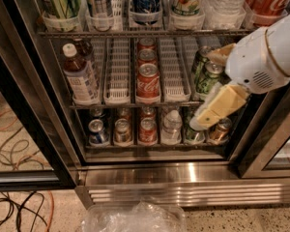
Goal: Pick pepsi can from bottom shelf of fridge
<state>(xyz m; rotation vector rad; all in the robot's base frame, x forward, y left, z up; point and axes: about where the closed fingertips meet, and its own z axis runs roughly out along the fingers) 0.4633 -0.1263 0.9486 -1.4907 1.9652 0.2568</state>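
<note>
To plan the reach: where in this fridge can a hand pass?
Free: the empty white lanes beside the Coca-Cola cans. Crowded: the bottom shelf, packed from the pepsi can rightward; the tool hangs before its right end.

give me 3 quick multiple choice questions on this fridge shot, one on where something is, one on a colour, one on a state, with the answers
1. Where on the bottom shelf does the pepsi can stand?
A. far left
B. in the middle
C. far right

2. What colour is the front can in the centre lane of the shelf above?
A. green
B. red
C. blue

3. How does the gripper stand to the pepsi can?
A. clamped on it
B. lifting it out
C. apart from it, in front of the right part of the shelf

Answers
1 A: the blue can is the leftmost item in the bottom shelf's front row.
2 B: it is a red Coca-Cola can.
3 C: the gripper hangs several lanes to the right, and the pepsi can stands upright and untouched.
</note>
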